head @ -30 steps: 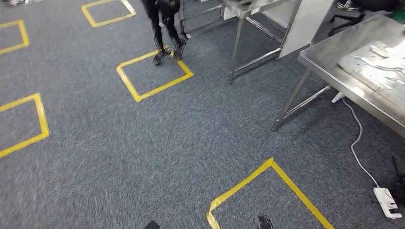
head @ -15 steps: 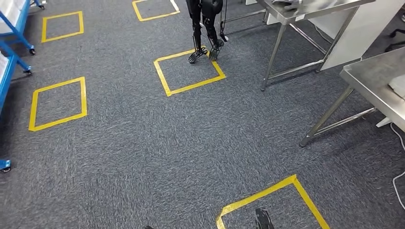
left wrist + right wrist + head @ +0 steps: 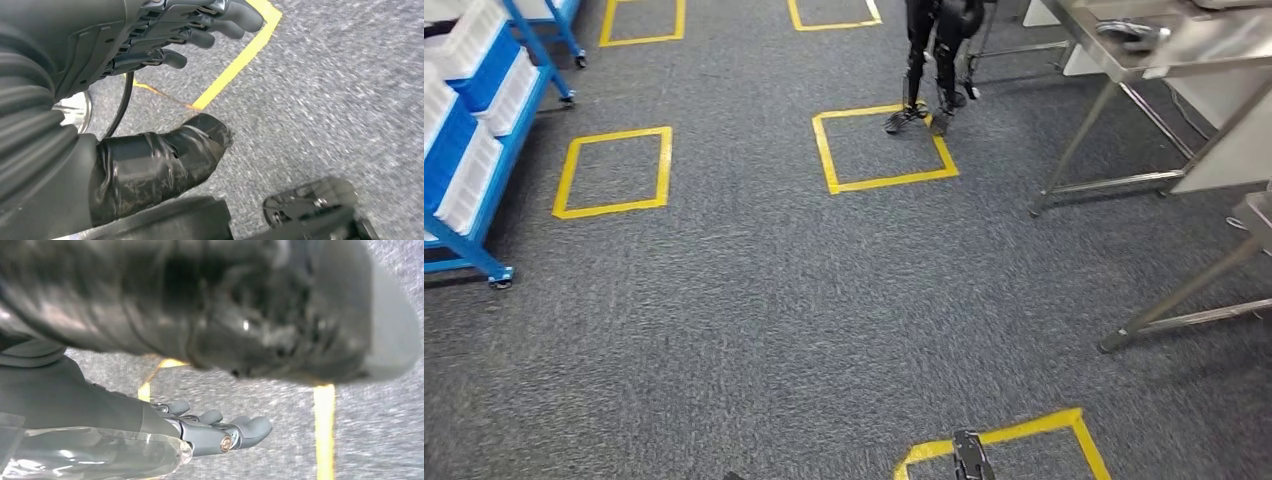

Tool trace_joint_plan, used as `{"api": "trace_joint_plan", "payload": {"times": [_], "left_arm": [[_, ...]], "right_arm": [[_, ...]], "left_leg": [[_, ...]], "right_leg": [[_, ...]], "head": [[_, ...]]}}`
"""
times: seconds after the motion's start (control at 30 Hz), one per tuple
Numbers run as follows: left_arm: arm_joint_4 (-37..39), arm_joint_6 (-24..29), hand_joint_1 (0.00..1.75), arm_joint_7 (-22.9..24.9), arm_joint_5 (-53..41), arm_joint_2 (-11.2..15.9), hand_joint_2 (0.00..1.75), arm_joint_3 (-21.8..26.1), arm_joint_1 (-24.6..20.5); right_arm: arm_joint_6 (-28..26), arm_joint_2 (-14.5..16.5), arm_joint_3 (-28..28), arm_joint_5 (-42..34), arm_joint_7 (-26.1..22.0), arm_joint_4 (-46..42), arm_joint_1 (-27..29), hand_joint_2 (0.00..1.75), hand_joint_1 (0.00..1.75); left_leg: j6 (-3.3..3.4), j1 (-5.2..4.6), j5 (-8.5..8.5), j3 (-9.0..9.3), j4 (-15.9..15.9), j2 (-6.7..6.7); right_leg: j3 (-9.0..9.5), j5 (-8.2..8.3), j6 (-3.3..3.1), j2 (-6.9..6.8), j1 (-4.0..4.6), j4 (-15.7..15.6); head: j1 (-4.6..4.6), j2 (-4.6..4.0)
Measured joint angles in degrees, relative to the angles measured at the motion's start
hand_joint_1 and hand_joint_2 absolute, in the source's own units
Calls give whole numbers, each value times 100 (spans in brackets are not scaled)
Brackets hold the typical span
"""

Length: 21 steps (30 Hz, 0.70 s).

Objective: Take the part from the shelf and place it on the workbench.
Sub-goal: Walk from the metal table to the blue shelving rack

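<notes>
We hung both robot hands, left (image 3: 165, 37) and right (image 3: 215, 430), slack and empty; blue shelf (image 3: 469, 150) unreached, approach next.

Grey carpet floor (image 3: 754, 300) marked with yellow tape squares (image 3: 612, 172), blue wheeled shelf rack (image 3: 469, 150) holding white bins (image 3: 474, 40) at left, steel workbench (image 3: 1184, 50) at right, second robot's feet (image 3: 919, 115) on carpet.
</notes>
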Motion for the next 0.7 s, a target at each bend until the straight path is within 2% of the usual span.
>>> {"api": "trace_joint_plan", "payload": {"times": [0.03, 0.07, 0.1, 0.13, 0.17, 0.2, 0.23, 0.27, 0.3, 0.33, 0.4, 0.43, 0.47, 0.53, 0.57, 0.6, 0.63, 0.67, 0.7], "left_arm": [[0, 1, 0, -1, 0, -5, 175, 0, -6], [0, 1, 0, -1, 0, -9, 175, 0, -13], [0, 1, 0, -1, 0, -13, 175, 0, -14], [0, 1, 0, -1, 0, -15, 175, 0, -11], [0, 1, 0, -1, 0, -15, 175, 0, -7], [0, 1, 0, 0, 0, -16, 131, 0, -5], [0, 1, 0, 0, 0, -19, 87, 0, -4], [0, 1, 0, 0, 0, -20, 44, 0, -8], [0, 1, 0, 0, -7, -22, 0, 1, -12], [0, -2, 0, 0, -32, -24, 0, 1, -11], [0, -6, 0, 11, -127, -37, 0, 1, 4], [0, -3, 0, 26, -178, -49, 0, 0, 13], [0, 3, 0, 46, -213, -68, 0, 0, 12], [0, 15, 0, 88, -236, -107, 0, 0, -10], [0, 16, 0, 103, -237, -126, 0, -1, -20], [0, 16, 0, 116, -233, -141, 0, -1, -23], [0, 16, 0, 125, -229, -153, 0, -2, -19], [0, 16, 0, 130, -224, -161, 0, -2, -10], [0, 14, 0, 133, -216, -165, 0, -2, -4]], "right_arm": [[0, -1, 5, 0, 0, 0, 4, 0, 0], [0, -1, 16, 0, 0, 0, 15, 0, 0], [0, -1, 31, 0, 0, 0, 30, 0, 0], [0, -1, 49, 0, 0, 0, 42, 0, 0], [0, 0, 67, 0, 0, 0, 47, 0, 0], [0, -1, 79, 0, 0, 0, 47, 0, 0], [0, -2, 88, 0, 0, 0, 44, 0, 0], [-1, -4, 91, 0, 0, 0, 39, 0, 0], [2, -5, 92, 9, 3, 0, 37, 0, 0], [18, -6, 98, 39, 16, 0, 35, 0, 0], [90, -5, 152, 178, 56, 0, 31, 0, 0], [132, -4, 205, 257, 72, 0, 32, 0, 0], [161, -3, 268, 320, 75, 0, 39, 0, 0], [184, -1, 385, 385, 64, 2, 77, 0, 0], [186, 0, 427, 399, 60, 5, 101, 0, 0], [187, 0, 466, 406, 59, 12, 120, 0, 0], [187, 0, 503, 407, 59, 20, 132, 0, 0], [187, 0, 544, 408, 59, 28, 135, 0, 0], [189, 0, 588, 410, 59, 35, 133, 0, 0]], "left_leg": [[17, -7, 3, -1, -5, -61], [31, -13, 5, -4, -3, -131], [36, -18, 4, -3, 0, -209], [36, -22, 3, 0, 6, -296], [34, -21, 1, 3, 17, -383], [28, -18, -3, 7, 32, -467], [17, -10, -10, 4, 50, -545], [-5, -7, -20, -11, 78, -619], [-37, 2, -21, -29, 96, -682], [-73, 14, -17, -48, 95, -743], [-147, 32, 4, -77, 79, -822], [-172, 29, -19, -99, 107, -747], [-195, 23, -98, -163, 231, -609], [-238, 21, -411, -435, 797, -285], [-263, 33, -571, -616, 1161, -212], [-287, 49, -658, -758, 1441, -184], [-309, 69, -653, -825, 1566, -167], [-329, 91, -539, -781, 1472, -143], [-345, 112, -356, -637, 1189, -88]], "right_leg": [[-172, -183, 2, 134, -2, 370], [-365, -335, 2, 206, -1, 753], [-515, -399, 1, 240, -1, 1030], [-576, -338, -3, 256, -3, 1101], [-537, -170, -10, 276, -7, 952], [-407, 66, -19, 321, -13, 618], [-248, 254, -34, 432, -23, 244], [-118, 374, -48, 560, -29, -76], [-35, 424, -61, 658, -25, -279], [-3, 408, -79, 716, -14, -357], [26, 432, -137, 631, -1, -414], [52, 454, -178, 570, -7, -451], [76, 478, -218, 503, -15, -491], [105, 496, -272, 339, -5, -533], [107, 491, -287, 249, 5, -535], [109, 482, -294, 162, 12, -534], [112, 472, -293, 83, 15, -533], [119, 458, -284, 11, 14, -530], [132, 440, -267, -55, 11, -525]], "head": [[12, 0], [20, 0], [21, 0], [22, 0], [22, 0], [22, 0], [22, 0], [19, 0], [19, 0], [19, 0], [21, 0], [16, 0], [3, 0], [-21, 0], [-30, 0], [-31, 0], [-32, 0], [-32, 0], [-33, 0]]}}
